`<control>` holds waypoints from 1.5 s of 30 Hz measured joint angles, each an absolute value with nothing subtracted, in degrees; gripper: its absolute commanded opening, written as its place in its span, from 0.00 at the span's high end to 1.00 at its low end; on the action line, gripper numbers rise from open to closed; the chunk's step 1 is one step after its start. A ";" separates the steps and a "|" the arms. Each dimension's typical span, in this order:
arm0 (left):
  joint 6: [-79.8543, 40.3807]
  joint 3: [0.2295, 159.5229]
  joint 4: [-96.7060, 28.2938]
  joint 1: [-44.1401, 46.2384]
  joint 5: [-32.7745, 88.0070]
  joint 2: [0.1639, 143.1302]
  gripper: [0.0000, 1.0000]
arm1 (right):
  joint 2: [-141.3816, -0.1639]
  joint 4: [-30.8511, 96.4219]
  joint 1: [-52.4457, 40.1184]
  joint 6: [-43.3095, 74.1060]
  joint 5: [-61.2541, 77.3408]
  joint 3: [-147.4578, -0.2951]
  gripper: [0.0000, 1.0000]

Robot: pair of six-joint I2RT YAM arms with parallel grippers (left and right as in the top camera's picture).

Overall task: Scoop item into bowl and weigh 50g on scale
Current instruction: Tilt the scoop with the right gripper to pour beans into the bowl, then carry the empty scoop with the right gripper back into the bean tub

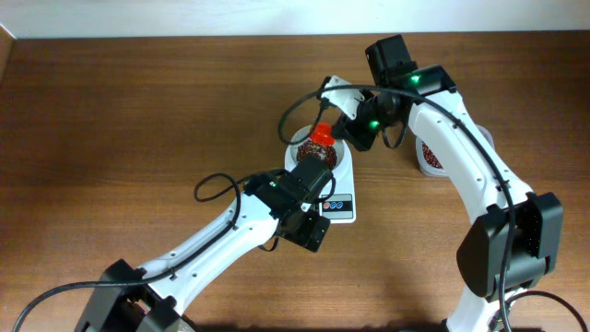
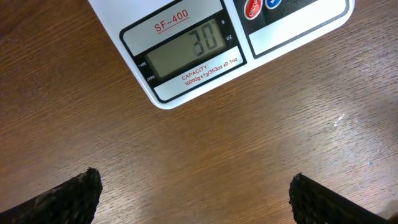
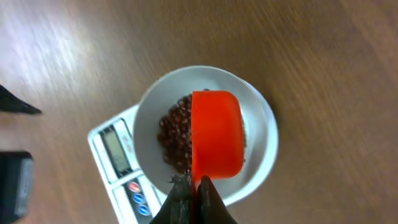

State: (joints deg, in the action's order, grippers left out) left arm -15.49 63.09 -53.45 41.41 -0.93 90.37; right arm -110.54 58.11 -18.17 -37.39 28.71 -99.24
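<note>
Pinching the red scoop (image 3: 216,140) by its handle, my right claw (image 3: 194,190) held it within the white bowl (image 3: 264,134) rim, beans (image 3: 173,127) heaped toward nine o'clock. The bowl sat on the scale (image 2: 186,50), which read 30. My left claw (image 2: 196,193) hung spread at six o'clock of the scale's edge, over open table (image 2: 217,143).

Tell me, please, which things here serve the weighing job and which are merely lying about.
Job: beans, bowl, scale, orange scoop in the right gripper, bean container.
Lying about: nothing loose; only the arms' cables and the wooden table.
</note>
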 measured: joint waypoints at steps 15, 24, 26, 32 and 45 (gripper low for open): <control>-15.46 63.09 -53.45 41.41 -0.93 90.37 0.01 | -110.52 68.55 10.52 -14.50 46.87 -102.85 0.96; -15.49 63.09 -53.45 41.41 -0.91 90.37 0.01 | -110.52 73.06 18.92 -13.91 29.30 -102.87 0.96; -15.49 63.09 -53.45 41.41 -0.91 90.37 0.01 | -110.52 72.62 18.68 -13.91 25.98 -102.85 0.96; -15.49 63.09 -53.45 41.41 -0.91 90.37 0.01 | -110.54 71.02 18.33 -8.93 15.51 -101.41 0.96; -15.49 63.09 -53.45 41.41 -0.91 90.37 0.01 | -115.04 65.67 15.90 -7.20 14.50 -95.68 0.96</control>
